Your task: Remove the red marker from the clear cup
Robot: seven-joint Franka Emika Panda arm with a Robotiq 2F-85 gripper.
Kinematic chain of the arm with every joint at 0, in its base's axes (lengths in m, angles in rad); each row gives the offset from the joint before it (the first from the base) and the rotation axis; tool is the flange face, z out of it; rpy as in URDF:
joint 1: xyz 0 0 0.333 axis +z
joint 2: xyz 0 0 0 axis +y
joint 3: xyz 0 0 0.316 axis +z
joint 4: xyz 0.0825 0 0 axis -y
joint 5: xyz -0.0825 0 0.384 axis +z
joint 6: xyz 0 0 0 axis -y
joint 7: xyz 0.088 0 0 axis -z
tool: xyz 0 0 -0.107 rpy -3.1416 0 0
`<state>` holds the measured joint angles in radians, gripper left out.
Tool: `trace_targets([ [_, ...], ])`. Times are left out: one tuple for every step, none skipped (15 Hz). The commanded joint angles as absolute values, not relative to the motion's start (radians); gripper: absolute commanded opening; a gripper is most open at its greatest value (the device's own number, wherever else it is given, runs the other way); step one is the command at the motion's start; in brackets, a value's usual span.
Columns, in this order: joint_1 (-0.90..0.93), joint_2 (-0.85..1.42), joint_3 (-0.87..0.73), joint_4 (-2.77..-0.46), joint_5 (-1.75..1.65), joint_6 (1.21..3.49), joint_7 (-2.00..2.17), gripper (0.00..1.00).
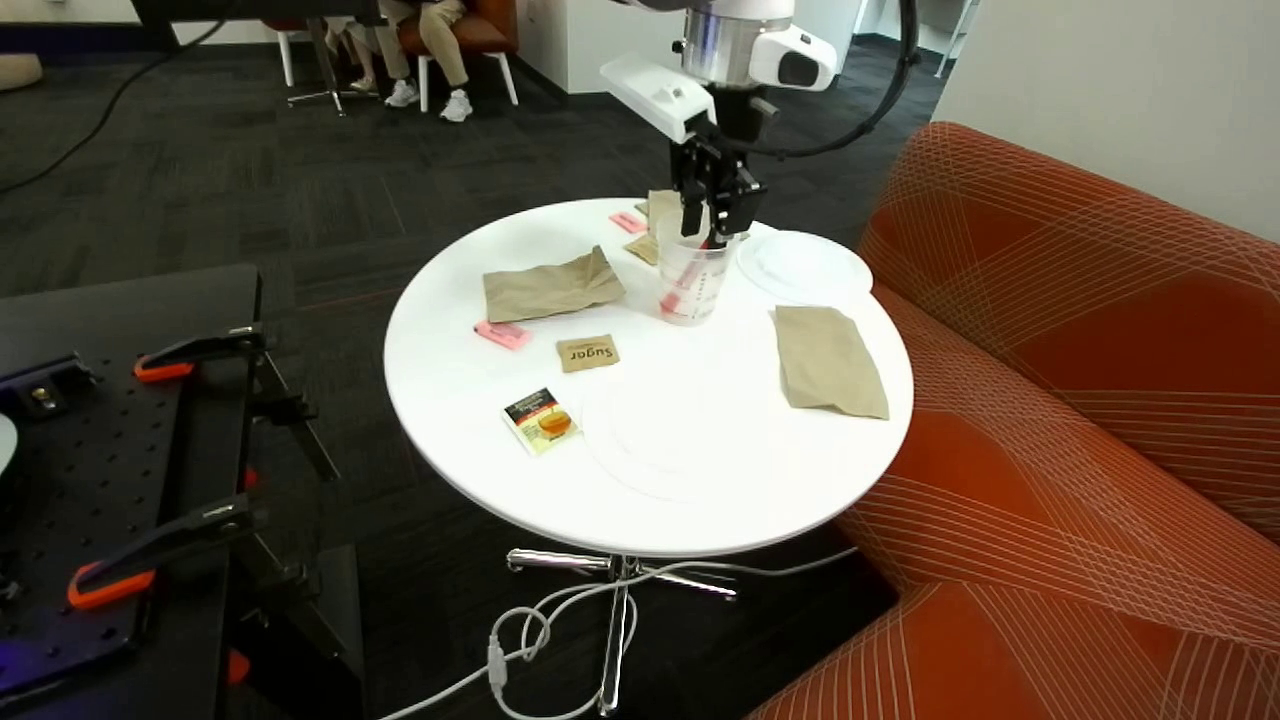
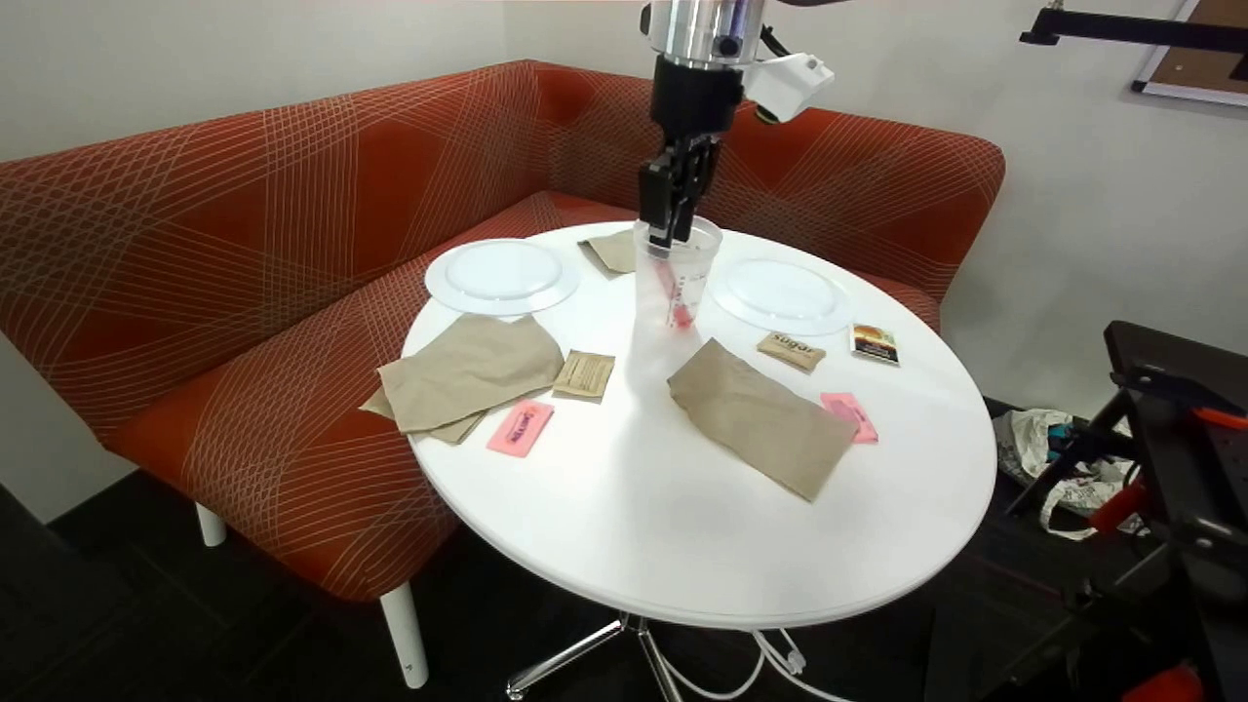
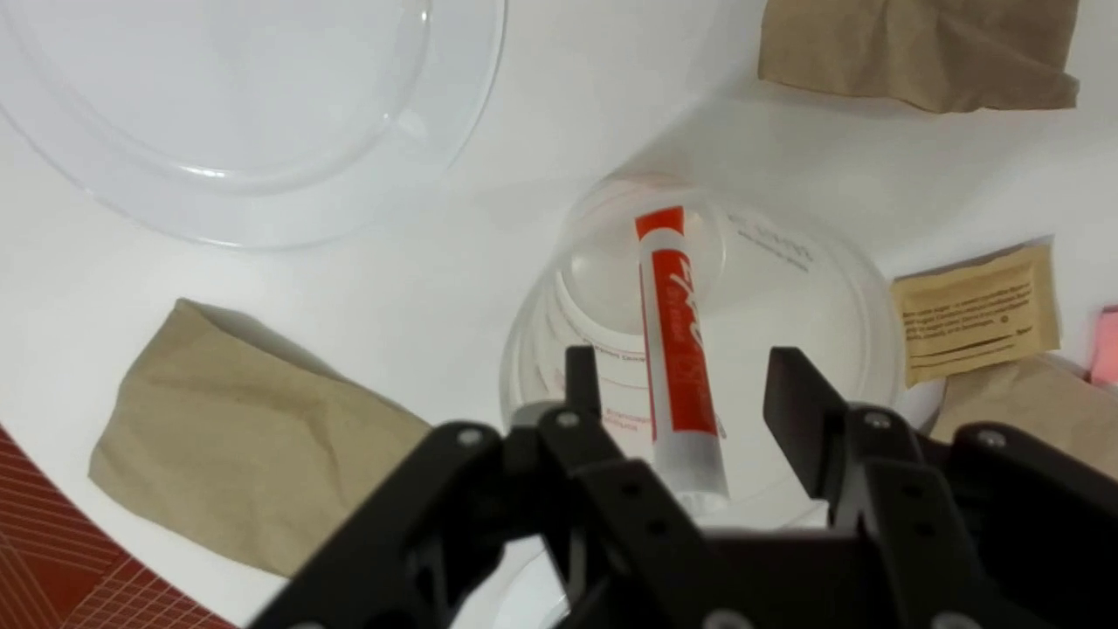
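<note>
The clear cup (image 1: 708, 297) stands upright on the white round table, and it also shows in an exterior view (image 2: 651, 297) and the wrist view (image 3: 790, 301). The red marker (image 3: 674, 332) leans inside the cup, with a red label and a whitish upper end; it shows through the cup wall in both exterior views (image 1: 680, 290) (image 2: 680, 314). My gripper (image 3: 686, 371) points down at the cup mouth, with fingertips at or just inside the rim in both exterior views (image 1: 712, 238) (image 2: 671, 240). Its fingers are apart, with the marker between them and a gap on each side.
Clear plates (image 2: 502, 276) (image 2: 780, 295) lie near the cup. Tan napkins (image 1: 830, 360) (image 1: 555, 285) (image 2: 468, 375), sugar packets (image 1: 588, 353) (image 2: 583, 375), pink packets (image 1: 503, 334) (image 2: 521, 428) and a tea packet (image 1: 541, 420) lie around the table (image 2: 682, 546). A red couch (image 1: 1060, 420) stands against the table.
</note>
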<state>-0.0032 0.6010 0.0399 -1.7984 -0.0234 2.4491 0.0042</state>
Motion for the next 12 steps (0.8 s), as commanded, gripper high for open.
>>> trace_targets([
  [0.01,0.633,0.029,-1.753,-0.011,2.447,0.017,0.54],
  [0.011,0.639,0.028,-1.748,-0.01,2.449,0.022,0.54],
  [0.013,0.644,0.027,-1.742,-0.012,2.45,0.025,0.54],
  [0.014,0.65,0.025,-1.735,-0.012,2.452,0.029,0.53],
  [0.016,0.654,0.025,-1.731,-0.013,2.456,0.032,0.54],
  [0.018,0.659,0.022,-1.726,-0.016,2.458,0.035,0.53],
  [0.018,0.663,0.023,-1.722,-0.014,2.458,0.034,0.53],
  [0.019,0.668,0.022,-1.716,-0.015,2.458,0.036,0.51],
  [0.018,0.672,0.024,-1.712,-0.014,2.455,0.034,0.26],
  [0.019,0.675,0.024,-1.71,-0.014,2.455,0.034,0.26],
  [0.019,0.677,0.024,-1.709,-0.013,2.456,0.034,0.19],
  [0.02,0.677,0.023,-1.709,-0.014,2.457,0.036,0.12],
])
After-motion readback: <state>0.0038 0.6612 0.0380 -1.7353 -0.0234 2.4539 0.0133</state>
